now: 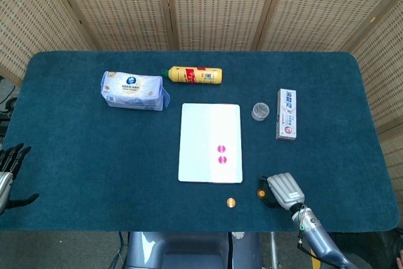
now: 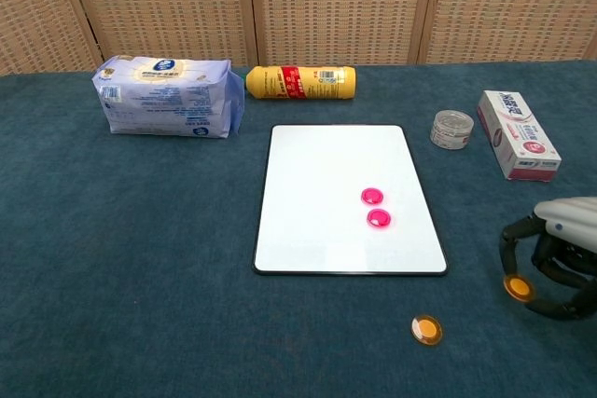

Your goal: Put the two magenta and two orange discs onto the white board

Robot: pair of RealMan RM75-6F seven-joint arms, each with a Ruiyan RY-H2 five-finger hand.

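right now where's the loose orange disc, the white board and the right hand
loose orange disc (image 2: 426,329): chest view, its centre
white board (image 2: 317,193): chest view, bare surface
right hand (image 2: 550,258): chest view, middle of hand

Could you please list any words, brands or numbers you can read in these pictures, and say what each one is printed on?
No text can be read for certain in either view.
Tissue pack: blue logo and print on the label, too small to read.
Yellow bottle: red band with fine print, blurred.
White box: blue lettering along the top and a red round mark, not legible.
Clear jar: small print on the label, too small to read.
White board and the discs: no print visible.
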